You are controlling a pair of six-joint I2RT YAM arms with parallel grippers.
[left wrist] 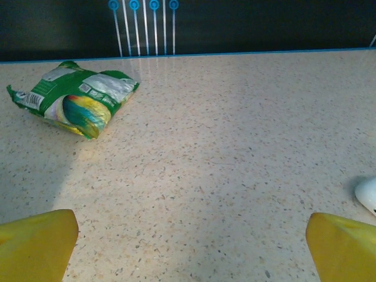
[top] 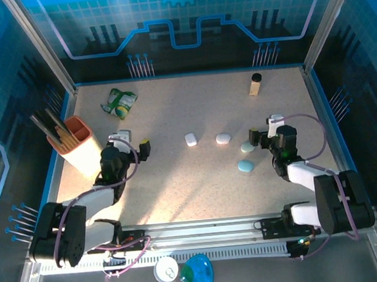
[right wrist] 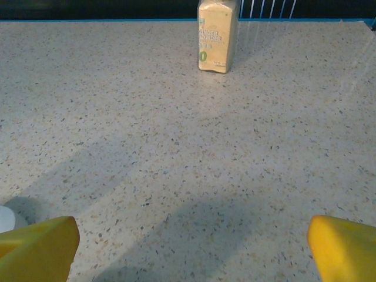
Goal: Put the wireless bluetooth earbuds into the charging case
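Two white pebble-shaped charging cases lie mid-table, and two pale teal ones lie to their right. The earbuds are hidden. My left gripper stands open over bare table left of the white cases, its yellow fingertips far apart. The edge of one white case shows at the right of the left wrist view. My right gripper is open just right of the upper teal case, and the right-hand white case's pale edge sits beside my left fingertip. Nothing lies between either pair of fingers.
An orange holder with dark tools stands at the left edge. A green snack bag lies at the back left. A beige spice jar stands at the back right. Blue walls ring the table.
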